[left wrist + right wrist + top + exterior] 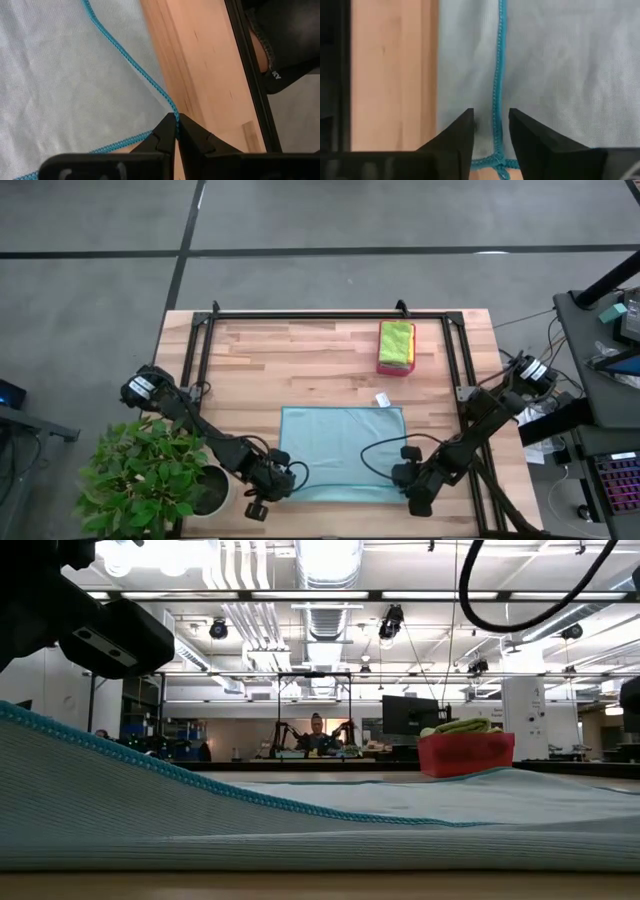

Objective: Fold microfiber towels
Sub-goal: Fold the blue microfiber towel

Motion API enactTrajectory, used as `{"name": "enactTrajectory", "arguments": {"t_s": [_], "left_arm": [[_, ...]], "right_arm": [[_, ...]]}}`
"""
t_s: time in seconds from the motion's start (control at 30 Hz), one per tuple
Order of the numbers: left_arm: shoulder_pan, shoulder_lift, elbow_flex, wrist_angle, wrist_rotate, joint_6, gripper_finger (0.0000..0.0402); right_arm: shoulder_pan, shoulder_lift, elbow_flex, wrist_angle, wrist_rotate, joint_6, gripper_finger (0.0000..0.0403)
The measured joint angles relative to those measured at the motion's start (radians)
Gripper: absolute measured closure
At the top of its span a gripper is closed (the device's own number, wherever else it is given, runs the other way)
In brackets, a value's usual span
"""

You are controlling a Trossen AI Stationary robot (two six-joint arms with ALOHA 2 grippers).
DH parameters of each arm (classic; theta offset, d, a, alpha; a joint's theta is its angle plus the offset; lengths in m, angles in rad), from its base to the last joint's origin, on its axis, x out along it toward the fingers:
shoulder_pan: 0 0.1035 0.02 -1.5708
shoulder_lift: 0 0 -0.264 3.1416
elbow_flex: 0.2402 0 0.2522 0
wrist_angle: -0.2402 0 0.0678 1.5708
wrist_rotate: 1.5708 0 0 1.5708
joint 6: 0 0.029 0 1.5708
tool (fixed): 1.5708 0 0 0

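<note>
A light blue microfiber towel (340, 450) lies spread near the table's front edge. My left gripper (280, 480) is shut on its near left corner, and the low view shows that corner's edge (100, 745) sloping up off the table. My right gripper (410, 485) stands open at the towel's near right corner. Its fingers stand on either side of the blue stitched edge (496, 100), and cloth shows on both sides of that edge. More towels, green and yellow (396, 340), lie stacked in the pink-red tray (383, 365) at the far right. My left gripper pinches the towel's near left corner at its blue stitched edge (172, 107) between its two fingers, slanting down from the left. The corner is lifted off the table, while the rest of the towel lies flat. My right gripper has its open fingers (457, 137) low over the towel's near right corner; I cannot tell whether they touch the cloth.
A black metal frame (330, 315) runs along the table's far edge and down both sides. A potted plant (150, 475) stands at the near left corner. Bare wood (300, 370) shows between the towel and the tray.
</note>
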Motion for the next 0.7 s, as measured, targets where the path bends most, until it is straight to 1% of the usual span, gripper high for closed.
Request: {"name": "enactTrajectory", "arguments": {"t_s": [0.2, 0.4, 0.57, 0.7], "left_arm": [[0.0, 0.0, 0.0, 0.0, 0.0, 0.0, 0.0402], [0.0, 0.0, 0.0, -0.001, 0.0, -0.001, 0.0402], [0.0, -0.012, -0.001, -0.016, 0.0, -0.003, 0.0402], [0.0, -0.034, 0.008, -0.064, -0.014, -0.003, 0.0402]], "right_arm": [[0.0, 0.029, 0.0, 0.002, -0.031, -0.008, 0.033], [0.0, -0.018, 0.004, -0.001, -0.034, -0.008, 0.0386], [0.0, -0.063, 0.012, -0.038, -0.034, -0.008, 0.0394], [-0.001, -0.098, 0.032, -0.129, -0.016, -0.008, 0.0394]]}}
